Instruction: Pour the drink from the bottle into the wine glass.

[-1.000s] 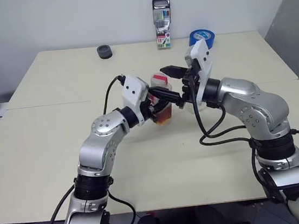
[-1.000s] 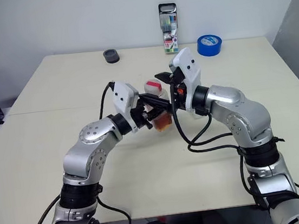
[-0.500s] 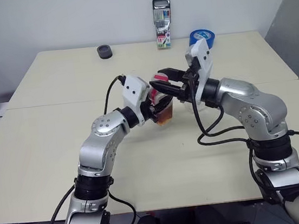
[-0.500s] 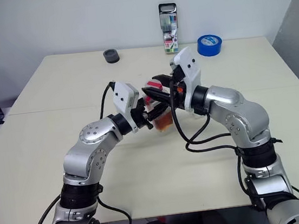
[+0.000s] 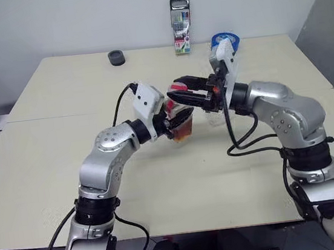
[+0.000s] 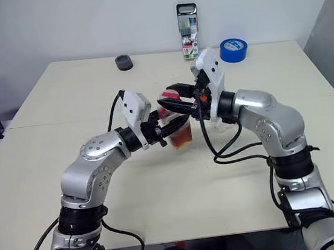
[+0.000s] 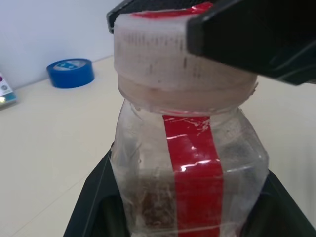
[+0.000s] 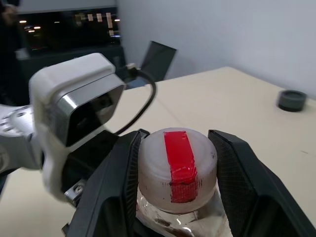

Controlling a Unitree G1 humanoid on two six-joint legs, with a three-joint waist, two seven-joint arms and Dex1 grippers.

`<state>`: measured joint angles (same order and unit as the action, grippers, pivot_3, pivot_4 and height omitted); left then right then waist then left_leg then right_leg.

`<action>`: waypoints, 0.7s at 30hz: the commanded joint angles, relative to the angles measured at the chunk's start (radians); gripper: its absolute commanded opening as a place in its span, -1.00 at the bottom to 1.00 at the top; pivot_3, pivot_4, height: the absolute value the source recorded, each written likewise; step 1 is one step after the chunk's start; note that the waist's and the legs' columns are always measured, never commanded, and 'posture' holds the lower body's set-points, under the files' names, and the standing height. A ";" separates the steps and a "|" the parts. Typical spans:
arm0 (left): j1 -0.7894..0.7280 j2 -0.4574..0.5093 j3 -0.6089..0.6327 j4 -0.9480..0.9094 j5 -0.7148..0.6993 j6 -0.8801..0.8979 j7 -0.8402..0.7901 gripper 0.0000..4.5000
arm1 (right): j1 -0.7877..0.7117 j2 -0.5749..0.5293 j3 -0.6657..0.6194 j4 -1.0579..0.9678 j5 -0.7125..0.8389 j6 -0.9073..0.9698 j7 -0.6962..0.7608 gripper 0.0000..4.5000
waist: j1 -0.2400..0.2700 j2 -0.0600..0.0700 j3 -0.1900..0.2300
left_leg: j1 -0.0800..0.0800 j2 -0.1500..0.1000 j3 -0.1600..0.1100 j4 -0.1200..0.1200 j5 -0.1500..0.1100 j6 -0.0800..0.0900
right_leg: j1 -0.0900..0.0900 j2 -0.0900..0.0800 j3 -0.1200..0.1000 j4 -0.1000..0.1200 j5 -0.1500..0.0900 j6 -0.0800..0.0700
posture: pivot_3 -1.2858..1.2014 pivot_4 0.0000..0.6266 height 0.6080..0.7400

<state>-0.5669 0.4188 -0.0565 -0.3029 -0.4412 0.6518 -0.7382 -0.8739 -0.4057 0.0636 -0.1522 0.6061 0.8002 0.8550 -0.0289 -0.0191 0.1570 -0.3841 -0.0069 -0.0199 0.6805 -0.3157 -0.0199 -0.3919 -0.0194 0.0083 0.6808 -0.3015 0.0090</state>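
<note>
Bottle [image 5: 180,116], held above the table [image 5: 65,143] between both arms: the left gripper [image 5: 175,118] clamps its squarish body while the right gripper [image 5: 179,92] pinches the cap [image 8: 177,158]. We judge it light, thin-walled and slippery, best gripped low on the body. Our right wrist view shows both fingers [image 8: 121,173] flanking the cap; the head views show the drink [image 6: 180,137].

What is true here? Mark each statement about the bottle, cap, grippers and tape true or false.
1. The left gripper holds the bottle by its body. True.
2. The cap is off the bottle. False: it sits on the neck.
3. The right gripper is closed on the cap. True.
4. The bottle stands on the table. False: it is held above it.
5. The blue tape roll lies at the table's near edge. False: it lies at the far edge.
</note>
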 commanded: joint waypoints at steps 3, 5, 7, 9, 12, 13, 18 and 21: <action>-0.048 0.059 0.031 -0.134 -0.176 0.048 -0.139 -0.16 | -0.109 -0.012 0.013 0.044 0.100 -0.001 0.218 -0.18 | 0.000 0.000 0.000 | 0.000 0.000 0.000 0.000 0.000 0.000 | 0.000 0.000 0.000 0.000 0.000 0.000 | 0.03 -0.52 1.00; -0.052 0.090 0.048 -0.139 -0.211 0.061 -0.176 -0.16 | -0.131 -0.017 0.020 0.066 0.101 -0.004 0.262 -0.18 | 0.000 0.000 0.000 | 0.000 0.000 0.000 0.000 0.000 0.000 | 0.000 0.000 0.000 0.000 0.000 0.000 | 0.03 -0.52 1.00; -0.056 0.118 0.052 -0.138 -0.218 0.059 -0.197 -0.16 | -0.138 -0.022 0.022 0.077 0.095 -0.010 0.281 -0.18 | 0.000 0.000 0.000 | 0.000 0.000 0.000 0.000 0.000 0.000 | 0.001 0.000 0.000 0.000 0.000 0.000 | 0.03 -0.52 1.00; -0.061 0.135 0.052 -0.125 -0.216 0.051 -0.206 -0.16 | -0.140 -0.023 0.017 0.089 0.086 -0.011 0.280 -0.02 | 0.000 0.000 0.000 | 0.000 0.000 -0.001 0.000 0.000 0.000 | 0.001 0.000 0.000 0.000 0.000 0.000 | 0.03 -0.52 1.00; -0.065 0.141 0.053 -0.100 -0.199 0.033 -0.207 -0.16 | -0.129 -0.028 -0.003 0.090 0.078 -0.001 0.243 0.41 | 0.000 0.000 0.000 | 0.000 0.000 -0.001 0.000 0.000 0.000 | 0.000 0.000 0.000 0.000 0.000 0.000 | 0.03 -0.52 1.00; -0.060 0.143 0.049 -0.095 -0.189 0.023 -0.209 -0.16 | -0.115 -0.036 -0.008 0.074 0.071 0.001 0.224 0.58 | 0.000 0.001 0.000 | 0.000 0.000 -0.001 0.000 0.000 0.000 | 0.000 0.000 0.000 0.000 0.000 0.000 | 0.03 -0.52 1.00; -0.037 0.140 0.046 -0.084 -0.173 0.001 -0.189 -0.16 | -0.008 -0.073 -0.052 -0.115 0.105 0.081 0.076 0.99 | 0.002 0.001 0.000 | -0.001 0.000 -0.001 0.000 0.000 0.000 | 0.000 -0.001 -0.001 -0.001 0.000 0.000 | 0.03 -0.52 1.00; -0.031 0.130 0.038 -0.056 -0.142 -0.028 -0.165 -0.16 | 0.018 -0.048 -0.085 -0.203 0.105 0.123 -0.068 0.99 | 0.001 0.001 0.001 | -0.001 0.000 -0.001 0.000 0.000 0.000 | -0.001 -0.001 0.000 0.000 0.000 0.000 | 0.03 -0.52 1.00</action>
<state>-0.5930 0.5518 -0.0330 -0.3519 -0.5993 0.6640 -0.9195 -0.8432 -0.4590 0.0248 -0.2830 0.6908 0.9124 0.8554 -0.0279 -0.0184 0.1576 -0.3855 -0.0069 -0.0210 0.6807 -0.3157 -0.0199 -0.3930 -0.0199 0.0078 0.6811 -0.3015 0.0090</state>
